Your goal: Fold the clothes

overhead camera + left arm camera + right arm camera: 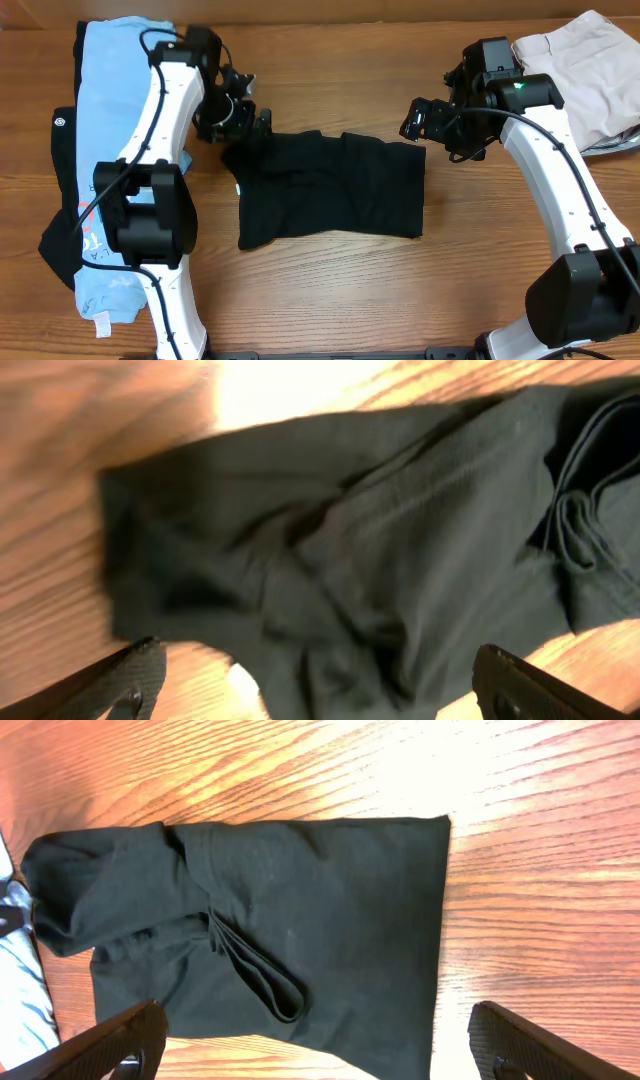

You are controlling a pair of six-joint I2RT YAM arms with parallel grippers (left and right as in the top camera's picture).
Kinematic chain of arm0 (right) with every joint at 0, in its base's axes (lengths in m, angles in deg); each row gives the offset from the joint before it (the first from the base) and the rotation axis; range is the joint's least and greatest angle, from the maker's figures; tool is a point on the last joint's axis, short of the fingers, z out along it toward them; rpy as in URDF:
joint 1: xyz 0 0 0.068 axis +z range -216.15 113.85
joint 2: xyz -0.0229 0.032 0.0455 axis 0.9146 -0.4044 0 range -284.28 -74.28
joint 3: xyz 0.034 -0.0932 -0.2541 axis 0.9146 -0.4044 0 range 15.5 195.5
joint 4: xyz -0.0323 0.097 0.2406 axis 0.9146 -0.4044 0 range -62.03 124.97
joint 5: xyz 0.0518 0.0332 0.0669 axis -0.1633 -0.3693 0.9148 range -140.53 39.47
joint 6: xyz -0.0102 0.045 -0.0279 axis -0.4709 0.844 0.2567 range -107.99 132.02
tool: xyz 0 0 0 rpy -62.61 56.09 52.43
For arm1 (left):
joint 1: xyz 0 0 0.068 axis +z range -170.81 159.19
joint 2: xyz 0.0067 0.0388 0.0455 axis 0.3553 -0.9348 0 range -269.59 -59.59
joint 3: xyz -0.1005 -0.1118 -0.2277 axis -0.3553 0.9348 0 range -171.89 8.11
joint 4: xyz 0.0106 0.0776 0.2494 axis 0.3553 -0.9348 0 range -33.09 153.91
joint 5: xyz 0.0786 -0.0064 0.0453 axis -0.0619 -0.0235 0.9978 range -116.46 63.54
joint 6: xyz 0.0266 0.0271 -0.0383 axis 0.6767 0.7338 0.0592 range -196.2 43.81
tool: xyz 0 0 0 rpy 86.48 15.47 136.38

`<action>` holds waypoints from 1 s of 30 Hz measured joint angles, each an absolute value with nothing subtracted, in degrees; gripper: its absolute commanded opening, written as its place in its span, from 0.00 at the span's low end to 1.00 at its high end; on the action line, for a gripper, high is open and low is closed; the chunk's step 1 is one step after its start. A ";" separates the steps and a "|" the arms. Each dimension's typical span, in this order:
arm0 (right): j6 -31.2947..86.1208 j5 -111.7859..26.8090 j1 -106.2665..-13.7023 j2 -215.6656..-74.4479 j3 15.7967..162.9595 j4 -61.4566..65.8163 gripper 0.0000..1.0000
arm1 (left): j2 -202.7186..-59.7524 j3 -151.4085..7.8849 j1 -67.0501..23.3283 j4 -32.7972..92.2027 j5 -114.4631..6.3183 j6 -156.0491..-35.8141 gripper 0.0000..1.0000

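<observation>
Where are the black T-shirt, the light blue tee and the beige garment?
black T-shirt (335,190), overhead view, middle of its folded body.
light blue tee (108,100), overhead view, its upper part.
beige garment (585,80), overhead view, middle of its fabric.
</observation>
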State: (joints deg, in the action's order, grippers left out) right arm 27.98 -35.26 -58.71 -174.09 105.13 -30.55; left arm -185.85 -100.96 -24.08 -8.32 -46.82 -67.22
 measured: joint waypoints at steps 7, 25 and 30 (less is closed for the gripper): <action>27.35 -36.62 -58.71 -174.09 105.13 -30.55 1.00 | -185.89 -91.67 -24.58 -3.99 -49.18 -67.03 0.99; 27.02 -37.89 -58.71 -174.09 105.13 -30.57 1.00 | -184.99 -85.07 -28.06 -0.30 -35.67 -76.12 0.88; 26.98 -37.91 -58.71 -174.09 105.13 -30.55 1.00 | -183.81 -82.47 -30.99 2.17 -32.00 -81.50 0.71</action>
State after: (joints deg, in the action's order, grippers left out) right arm 26.98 -37.91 -58.71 -174.09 105.13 -30.55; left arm -183.81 -82.47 -30.99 2.17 -32.00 -81.50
